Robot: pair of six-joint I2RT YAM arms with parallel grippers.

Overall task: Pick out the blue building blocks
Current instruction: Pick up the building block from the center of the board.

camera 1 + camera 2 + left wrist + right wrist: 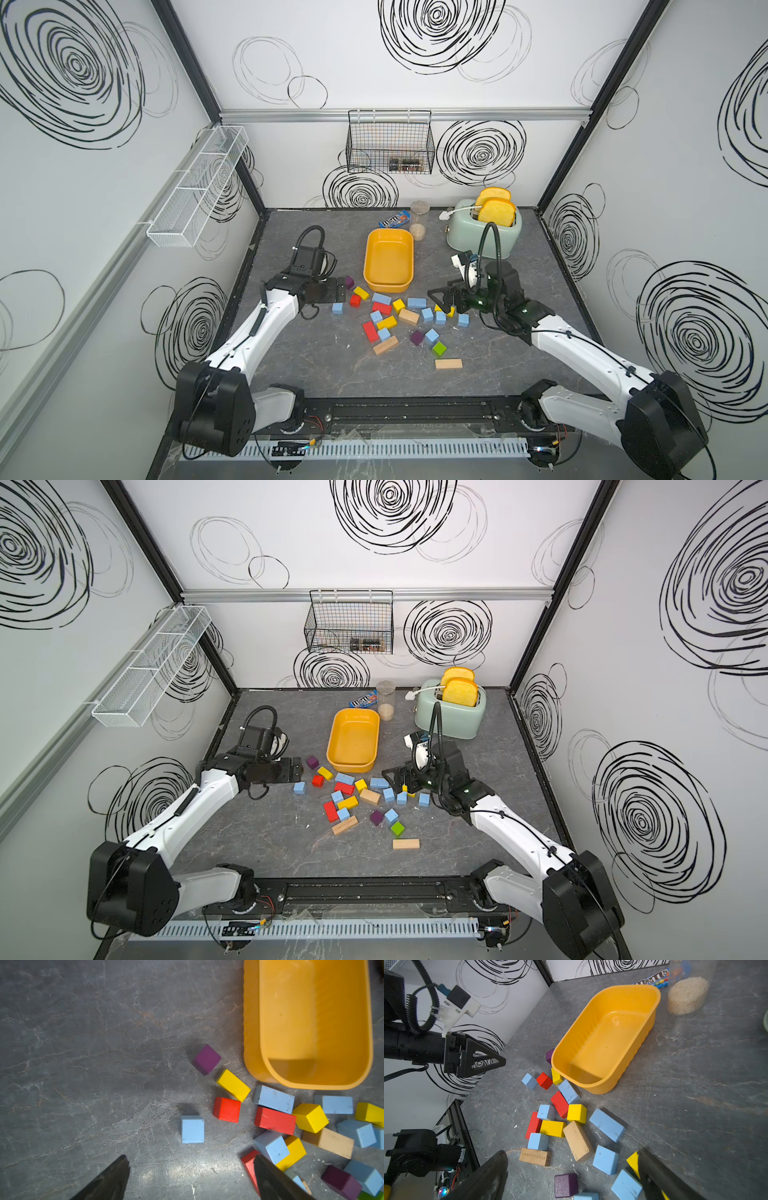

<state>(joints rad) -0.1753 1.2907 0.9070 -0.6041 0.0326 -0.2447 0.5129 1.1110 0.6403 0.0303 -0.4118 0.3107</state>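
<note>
Several light-blue building blocks lie among red, yellow, purple, green and wood blocks at mid-table. One blue cube sits apart on the left, also in the left wrist view. A long blue brick lies by the yellow tub, which holds nothing. My left gripper hovers open just above and behind the lone cube, its jaws wide apart with only table between them. My right gripper stands open over the pile's right side, above blue cubes and a yellow block.
A mint toaster with two bread slices stands at the back right. A clear jar of grain and a blue candy packet sit behind the tub. A wire basket hangs on the back wall, a white mesh shelf on the left wall.
</note>
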